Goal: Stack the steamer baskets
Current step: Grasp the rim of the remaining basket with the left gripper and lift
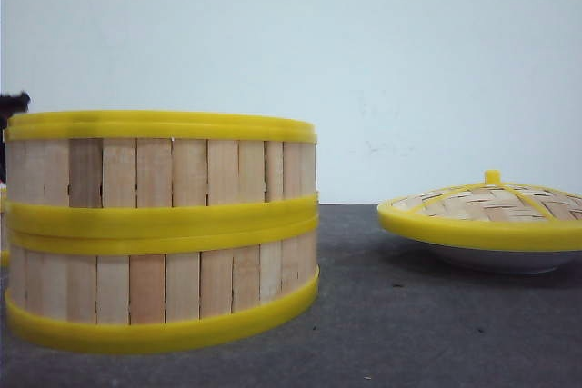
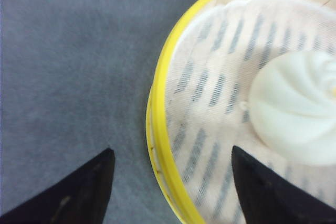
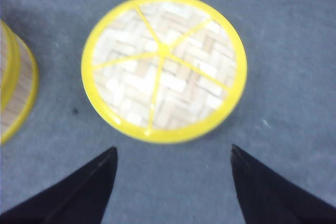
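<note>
While two steamer baskets (image 1: 162, 233) sit stacked on the surface's (image 1: 409, 315) left, any third is unclear. Left hand (image 2: 170, 182) straddles a basket rim, spread; right hand (image 3: 173, 182) hovers spread above the lid (image 3: 164, 66).

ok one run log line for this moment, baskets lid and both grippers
baskets: two-basket stack on table | bun in open basket | lid on white plate, apart | left gripper: open, straddling basket rim | right gripper: open, above lid
</note>
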Robot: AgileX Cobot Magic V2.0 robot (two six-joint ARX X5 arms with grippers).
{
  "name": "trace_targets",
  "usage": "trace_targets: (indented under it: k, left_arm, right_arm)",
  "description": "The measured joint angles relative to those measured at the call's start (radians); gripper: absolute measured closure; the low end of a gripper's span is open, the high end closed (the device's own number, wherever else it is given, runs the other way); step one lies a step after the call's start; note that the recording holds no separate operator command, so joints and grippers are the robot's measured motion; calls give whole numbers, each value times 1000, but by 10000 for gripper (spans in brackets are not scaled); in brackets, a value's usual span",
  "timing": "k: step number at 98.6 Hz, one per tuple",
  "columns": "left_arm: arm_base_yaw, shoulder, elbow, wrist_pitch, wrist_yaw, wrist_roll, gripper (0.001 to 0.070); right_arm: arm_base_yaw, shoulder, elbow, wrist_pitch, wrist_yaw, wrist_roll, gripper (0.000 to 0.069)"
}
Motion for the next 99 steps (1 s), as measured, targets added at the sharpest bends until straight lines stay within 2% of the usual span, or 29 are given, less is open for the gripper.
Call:
trace_targets:
  k: [10, 32, 40, 72, 86, 99]
  left_arm:
    - [0, 61, 27, 13, 0, 0, 335]
    - [0, 142, 55, 24, 3, -3, 604]
    - [1, 142, 60, 33, -5, -3, 667]
    - [1, 149, 92, 22, -5, 6, 684]
    - [2, 153, 166, -30, -13, 8, 684]
    - [8, 153, 279, -104, 2, 8, 684]
  right_arm:
    - [-5, -67, -31, -45, 16, 10, 266]
    - [-6, -168, -35, -103, 50, 46, 266]
    - [-6, -193, -35, -121, 50, 58, 266]
    - [-6, -223, -35, -200, 50, 94, 266]
    - [-6, -226, -35, -215, 50, 97, 266]
    - [-6, -226, -35, -214, 50, 97, 266]
